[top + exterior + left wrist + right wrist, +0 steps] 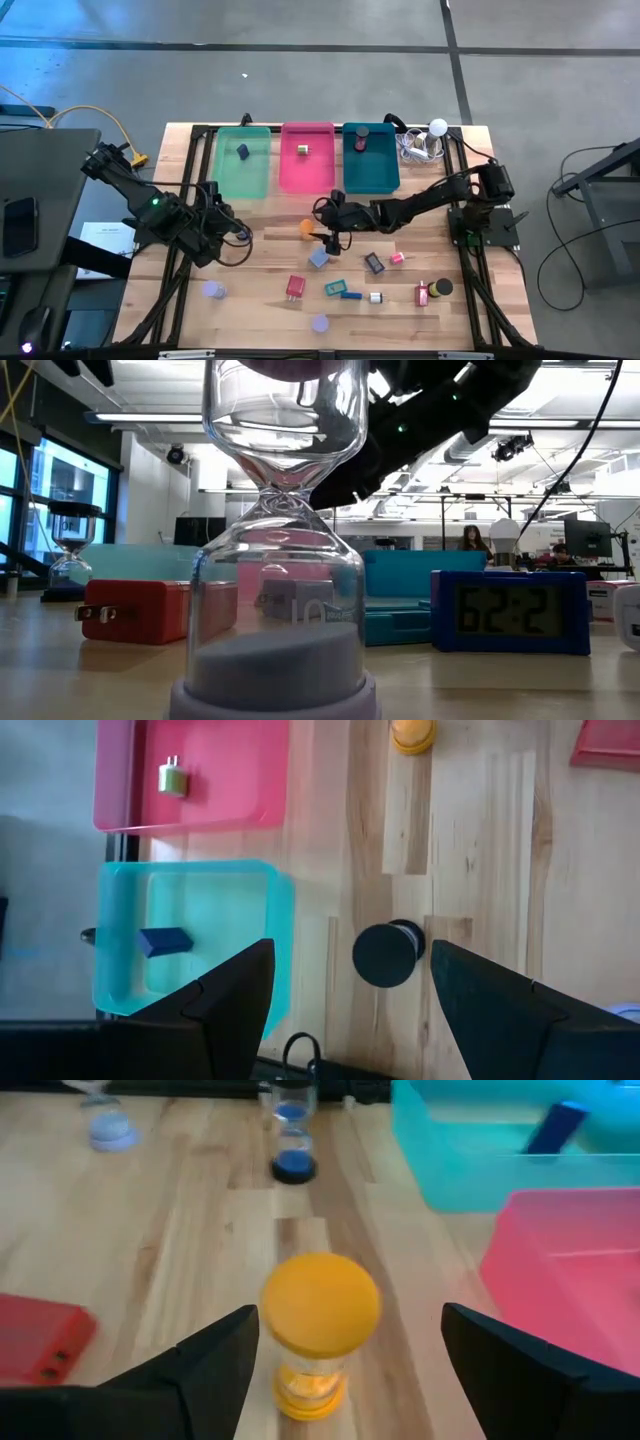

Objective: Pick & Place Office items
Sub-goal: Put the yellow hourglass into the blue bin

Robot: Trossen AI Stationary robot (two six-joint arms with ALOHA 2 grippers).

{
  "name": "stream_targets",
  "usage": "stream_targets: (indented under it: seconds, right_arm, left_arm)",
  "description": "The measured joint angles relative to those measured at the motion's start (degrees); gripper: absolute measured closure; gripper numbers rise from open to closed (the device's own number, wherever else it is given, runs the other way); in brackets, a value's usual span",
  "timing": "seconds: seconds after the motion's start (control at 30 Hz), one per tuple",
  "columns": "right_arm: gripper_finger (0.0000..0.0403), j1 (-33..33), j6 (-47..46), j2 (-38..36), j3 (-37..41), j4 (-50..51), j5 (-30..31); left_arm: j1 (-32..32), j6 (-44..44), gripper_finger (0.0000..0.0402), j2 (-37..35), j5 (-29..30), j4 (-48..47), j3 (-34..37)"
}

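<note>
Three items are already placed, one per tray (243, 183). About a dozen remain on the worktop (270, 320). Right jaws are open around the orange timer (318, 1330); left jaws open near a dark timer (388, 952).

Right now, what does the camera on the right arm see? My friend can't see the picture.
An orange sand timer stands upright on the wooden table, between the open right gripper fingers. A pink tray and a teal-green tray holding a blue block sit to one side, with a blue-black timer farther off.

Open left pincer (345, 1010), dark-capped hourglass (388, 953) below fingers
</note>
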State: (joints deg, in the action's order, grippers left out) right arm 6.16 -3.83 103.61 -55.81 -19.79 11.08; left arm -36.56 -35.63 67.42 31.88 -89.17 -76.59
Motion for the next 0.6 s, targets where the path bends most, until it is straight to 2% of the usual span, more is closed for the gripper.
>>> stream_targets:
  seconds: [0.13, 0.6]
  right_arm:
    - [0.0100, -0.54, -1.36, 0.00, 0.00, 0.52, -2.29]
    - [0.0100, -0.55, -0.48, 0.00, 0.00, 0.71, -2.29]
  left_arm:
    - [0.00, 0.02, 0.0140, 0.00, 0.44, 1.08, 0.75]
    - [0.07, 1.33, 0.0140, 0.00, 3.02, 2.00, 0.75]
